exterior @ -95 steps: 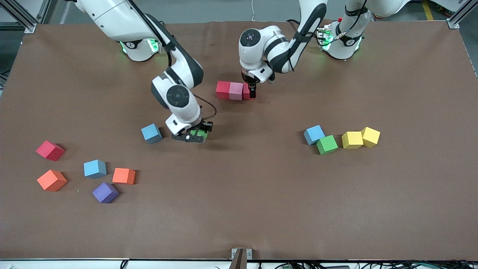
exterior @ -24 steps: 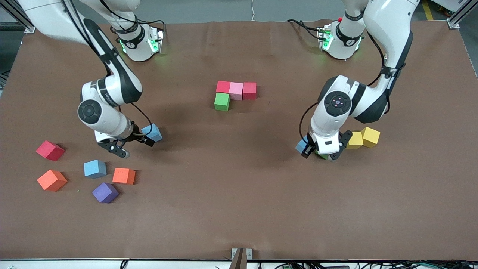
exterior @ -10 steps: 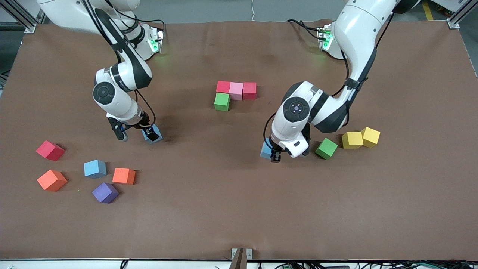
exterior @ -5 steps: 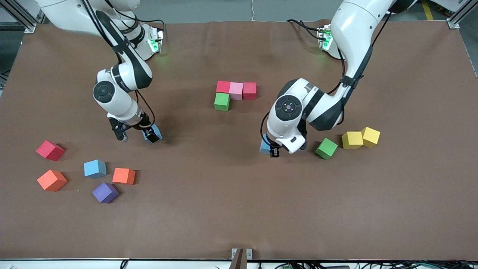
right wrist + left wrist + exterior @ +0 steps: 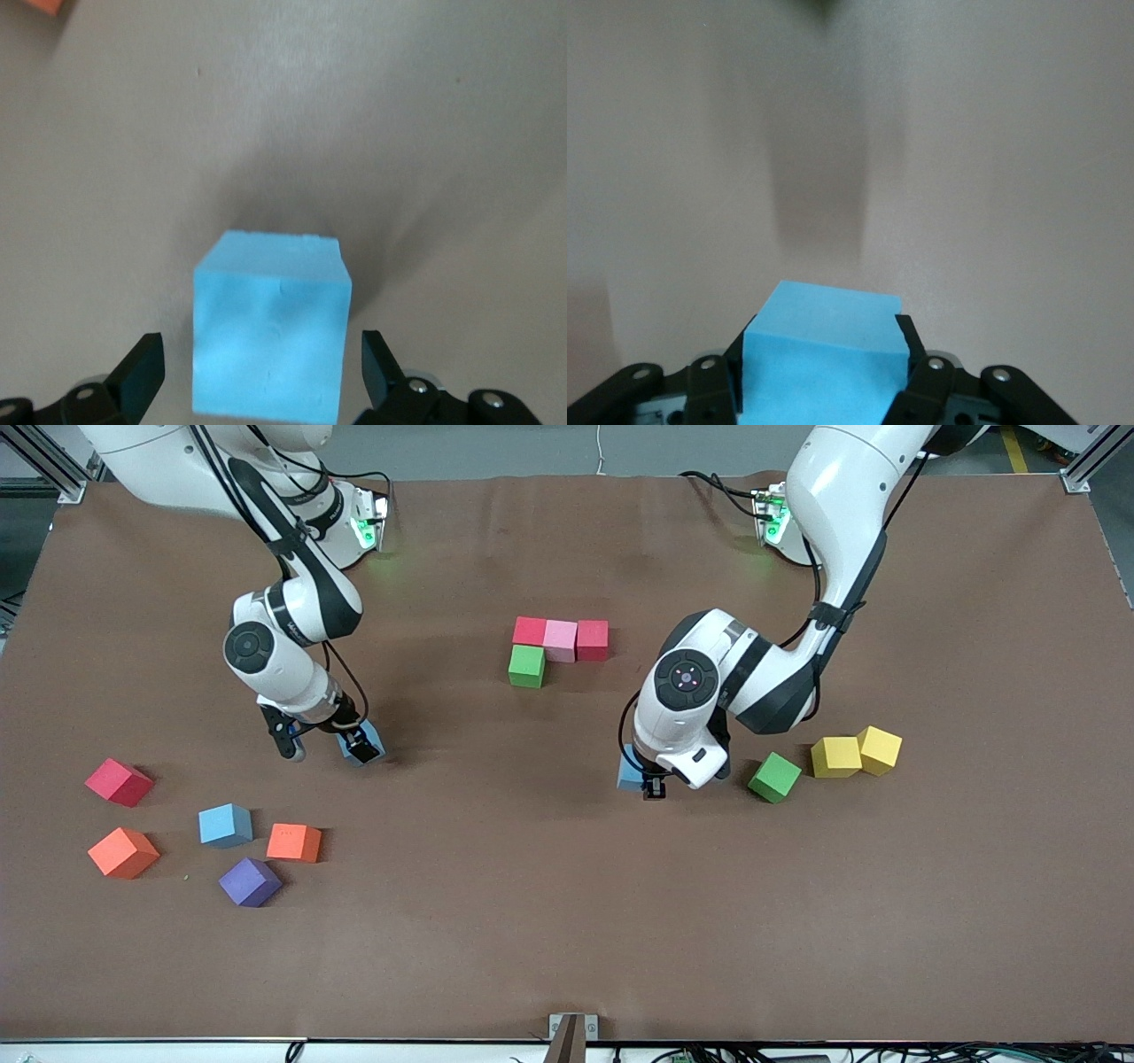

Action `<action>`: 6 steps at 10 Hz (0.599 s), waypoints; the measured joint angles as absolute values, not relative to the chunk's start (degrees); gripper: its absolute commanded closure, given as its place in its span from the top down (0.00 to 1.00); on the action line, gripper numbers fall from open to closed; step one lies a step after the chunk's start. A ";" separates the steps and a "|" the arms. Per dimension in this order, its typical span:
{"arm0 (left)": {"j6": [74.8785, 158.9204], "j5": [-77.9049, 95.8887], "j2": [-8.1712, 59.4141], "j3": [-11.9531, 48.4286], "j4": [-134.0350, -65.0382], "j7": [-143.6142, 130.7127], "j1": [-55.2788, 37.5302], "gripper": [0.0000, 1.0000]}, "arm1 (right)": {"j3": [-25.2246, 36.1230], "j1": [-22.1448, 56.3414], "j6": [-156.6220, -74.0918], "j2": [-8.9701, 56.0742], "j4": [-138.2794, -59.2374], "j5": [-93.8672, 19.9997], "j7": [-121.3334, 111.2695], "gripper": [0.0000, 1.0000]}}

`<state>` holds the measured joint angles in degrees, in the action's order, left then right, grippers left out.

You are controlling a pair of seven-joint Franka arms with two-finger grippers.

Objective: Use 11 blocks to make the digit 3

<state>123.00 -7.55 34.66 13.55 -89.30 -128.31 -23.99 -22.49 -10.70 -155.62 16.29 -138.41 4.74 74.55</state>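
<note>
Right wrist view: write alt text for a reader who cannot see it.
A light blue block sits on the brown table between the open fingers of the right gripper, with a gap on each side and neither finger touching it. A sliver of an orange block shows at one corner.

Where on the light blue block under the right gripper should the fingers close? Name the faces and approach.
Come straight down: the right gripper is open astride the light blue block. Close on its two opposite side faces; they are flat, parallel and clear of neighbours.
</note>
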 measured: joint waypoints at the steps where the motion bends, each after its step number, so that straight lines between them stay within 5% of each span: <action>1: 122.96 -7.55 34.66 13.55 -89.28 -128.38 -23.99 0.00 | -21.41 -10.71 -156.54 16.79 -138.48 5.30 74.46 0.77; 2: 122.94 -7.56 34.66 13.55 -89.28 -128.41 -23.99 0.03 | -20.89 -10.70 -156.95 17.54 -138.52 6.00 74.46 0.33; 3: 122.94 -7.56 34.66 13.55 -89.26 -128.42 -24.00 0.03 | -20.84 -10.50 -157.26 18.07 -138.52 6.25 74.46 0.16; 4: 122.94 -7.56 34.66 13.55 -89.23 -128.43 -24.00 0.04 | -20.84 -9.95 -157.37 18.27 -138.52 6.39 74.46 0.01; 6: 122.94 -7.56 34.66 13.55 -89.18 -128.45 -24.00 0.00 | -20.84 -9.34 -157.37 18.19 -138.39 6.47 74.47 0.00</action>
<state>122.94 -7.56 34.66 13.55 -89.18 -128.45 -24.00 -20.84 -9.34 -157.37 18.19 -138.39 6.47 74.47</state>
